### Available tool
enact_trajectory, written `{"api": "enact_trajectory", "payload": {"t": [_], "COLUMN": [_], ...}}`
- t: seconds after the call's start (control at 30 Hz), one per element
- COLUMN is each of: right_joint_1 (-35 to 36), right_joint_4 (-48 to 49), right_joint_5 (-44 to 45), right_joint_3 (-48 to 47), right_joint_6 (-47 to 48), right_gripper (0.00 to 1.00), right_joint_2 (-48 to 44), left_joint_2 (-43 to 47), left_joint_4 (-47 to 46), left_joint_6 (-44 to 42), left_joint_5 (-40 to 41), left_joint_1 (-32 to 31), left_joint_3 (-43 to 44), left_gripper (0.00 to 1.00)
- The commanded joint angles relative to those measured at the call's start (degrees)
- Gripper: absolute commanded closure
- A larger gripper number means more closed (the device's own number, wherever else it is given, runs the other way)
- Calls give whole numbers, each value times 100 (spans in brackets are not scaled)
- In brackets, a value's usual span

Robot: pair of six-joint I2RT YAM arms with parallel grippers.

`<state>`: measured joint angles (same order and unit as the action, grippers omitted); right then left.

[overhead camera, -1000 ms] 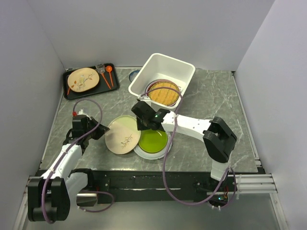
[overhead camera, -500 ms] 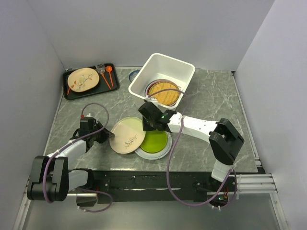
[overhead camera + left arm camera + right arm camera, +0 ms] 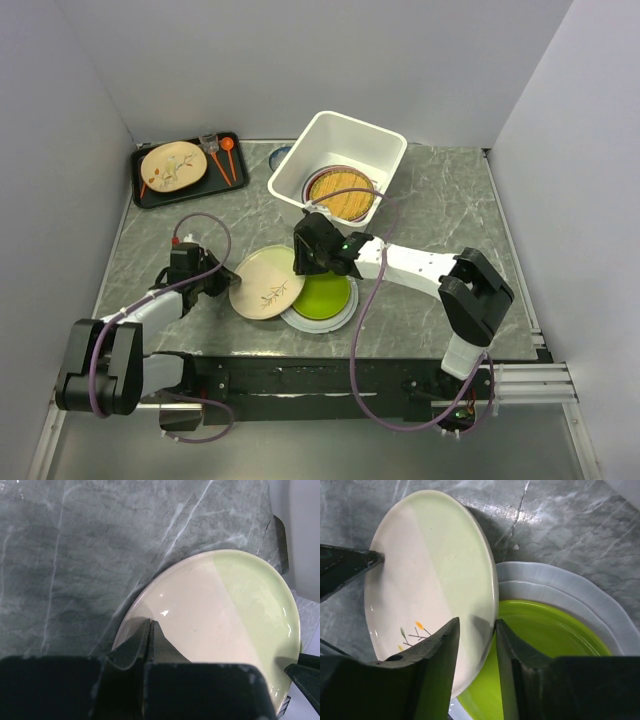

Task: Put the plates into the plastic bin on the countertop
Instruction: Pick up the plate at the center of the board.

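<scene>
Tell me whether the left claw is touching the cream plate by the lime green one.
Touching. The left wrist view shows the left claw shut, its tips on the cream plate, no gap.

Left arm low, reaching out toward the right. Left hand shut, its tips on top of the cream plate just inside the rim, the plate tilted. Right arm stretched leftward across the middle, elbow raised near its base. Right hand angled down, fingers parted, straddling the plate's opposite rim.
</scene>
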<state>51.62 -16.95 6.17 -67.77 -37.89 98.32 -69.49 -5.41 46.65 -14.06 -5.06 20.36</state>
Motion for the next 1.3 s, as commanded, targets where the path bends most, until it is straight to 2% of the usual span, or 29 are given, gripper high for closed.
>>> {"api": "enact_trajectory", "payload": {"t": [0.0, 0.27, 0.53, 0.93, 1.0, 1.07, 1.17, 1.27], "right_joint_1": [-11, -178, -204, -222, -213, -231, -231, -240], "right_joint_4": [675, 1105, 1677, 2670, 2898, 3065, 3250, 3260], "right_joint_5": [-476, -916, -1768, -2067, -2103, -2147, -2103, -2015], "right_joint_3": [132, 440, 782, 1591, 1696, 1766, 1881, 1934], "right_joint_6": [-131, -184, -482, -1238, -1291, -1370, -1476, -1485], "right_gripper": [56, 55, 56, 59, 69, 89, 98, 100], "right_joint_2": [-208, -147, -59, -156, -103, -68, -59, -129], "left_joint_2": [-169, -161, 146, 191, 191, 182, 199, 243], "left_joint_4": [93, 93, 198, 137, 137, 163, 181, 181], "left_joint_6": [-77, -104, -104, -130, -130, -156, -183, -192], "left_joint_5": [-52, -53, 44, -26, -26, -26, -17, -26], "left_joint_1": [-92, -109, -109, -127, -136, -144, -144, -153], "left_joint_3": [47, 65, -41, -76, -67, -50, -50, -58], "left_gripper": [99, 99, 99, 99, 99, 99, 99, 99]}}
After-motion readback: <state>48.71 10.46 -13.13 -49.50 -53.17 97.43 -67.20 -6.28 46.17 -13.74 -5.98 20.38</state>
